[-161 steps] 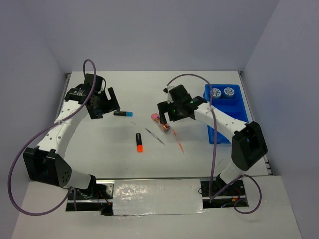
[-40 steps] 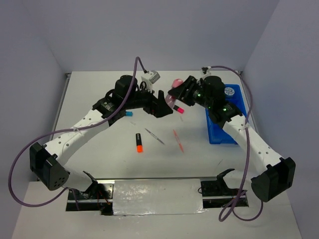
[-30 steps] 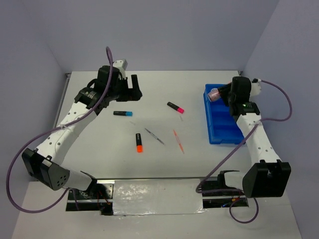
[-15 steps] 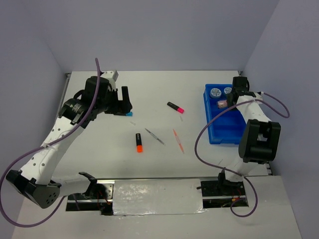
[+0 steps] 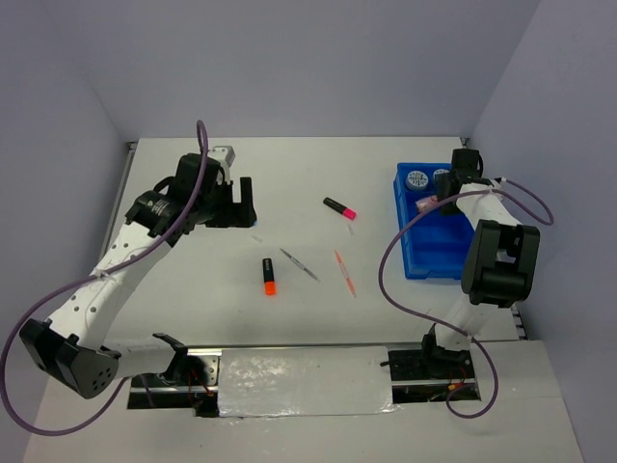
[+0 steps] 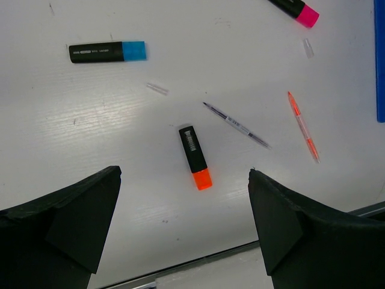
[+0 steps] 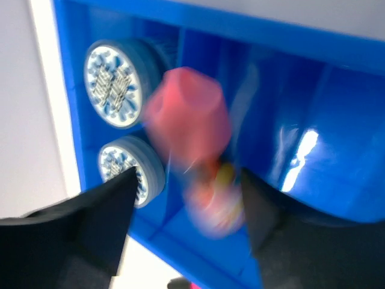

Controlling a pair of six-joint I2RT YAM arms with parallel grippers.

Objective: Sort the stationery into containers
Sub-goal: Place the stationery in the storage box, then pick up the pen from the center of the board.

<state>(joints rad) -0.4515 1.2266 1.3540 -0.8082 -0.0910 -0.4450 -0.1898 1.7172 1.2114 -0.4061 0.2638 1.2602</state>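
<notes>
The right claw (image 5: 442,193) is hanging over the far end of the blue tray (image 7: 361,120). Its wrist view is coming through heavily smeared. The pink case (image 7: 189,114) is showing there as a blurred pink shape with a yellowish lower end, sitting in the gap between the two dark fingers (image 7: 78,223). The fingers are standing apart, wider than the case, so it is no longer gripped. Just to the left of the claw's tips, two patterned discs (image 7: 114,81) are lying in the tray's end compartments, the nearer one partly cut off by the left finger. From above, the claw is covering most of one disc.

The left claw (image 6: 183,174) is hovering above the worktop (image 6: 90,132), spread wide and carrying nothing. Only the tips of its fingers are showing, at the bottom corners of its view. Right ahead of the claw, an orange-ended marker (image 6: 195,157) is lying flat. Further ahead and to the left is a blue-ended marker (image 6: 107,52), which the claw is hiding in the overhead view. Ahead to the right are a thin grey pen (image 6: 236,125) and a thin orange-pink pen (image 6: 302,126). The pink-ended marker (image 6: 295,8) is being cut off by the top edge. Two small clear bits (image 6: 157,89) are too small to identify.
</notes>
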